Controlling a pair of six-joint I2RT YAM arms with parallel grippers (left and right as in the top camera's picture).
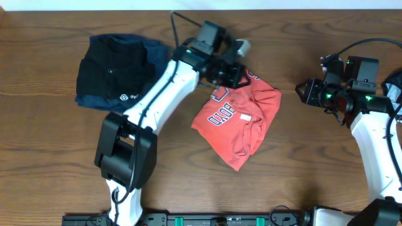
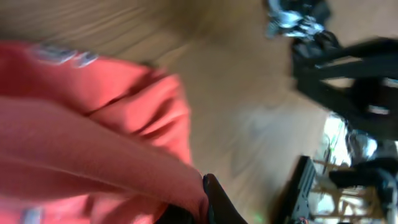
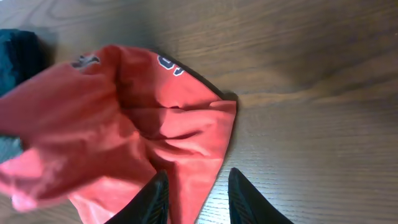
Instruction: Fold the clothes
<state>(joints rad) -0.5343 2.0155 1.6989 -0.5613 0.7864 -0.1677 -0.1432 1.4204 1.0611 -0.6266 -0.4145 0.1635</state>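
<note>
Left tool [image 1: 237, 74] is pinching the crumpled red T-shirt [image 1: 244, 129]
Right tool [image 3: 198, 179] is hovering open; chest lettering [image 1: 221, 114] is showing upside down.

Overhead the light is bright and even, the picture sharp; the wooden table [image 1: 314, 169] carries only soft, faint shadows; the left wrist view is smeared by heavy motion blur, the red shirt [image 2: 81, 162] a streaked mass, with a glaring patch at lower right; the right wrist view is crisp, dimmer at upper left.
</note>
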